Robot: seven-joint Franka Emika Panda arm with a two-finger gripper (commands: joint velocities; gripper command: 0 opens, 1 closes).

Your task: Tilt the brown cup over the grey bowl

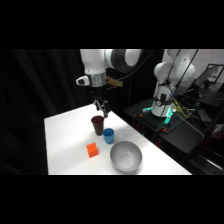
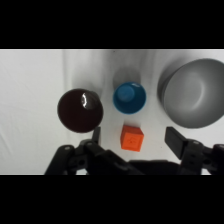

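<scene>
The brown cup [image 1: 97, 124] stands upright on the white table, at the back of the group of objects. In the wrist view the brown cup [image 2: 79, 110] is seen from above, left of centre. The grey bowl [image 1: 125, 155] rests near the table's front edge, and the grey bowl [image 2: 194, 93] fills the wrist view's right side. My gripper [image 1: 102, 108] hangs high above the table. Its fingers [image 2: 95, 135] stand wide apart, so the gripper [image 2: 134, 137] is open and holds nothing.
A small blue cup [image 1: 108, 135] stands between the brown cup and the bowl. An orange cube [image 1: 92, 149] lies to the left of the bowl; the orange cube [image 2: 132, 137] sits between my fingers in the wrist view. Dark equipment stands off the table's right side.
</scene>
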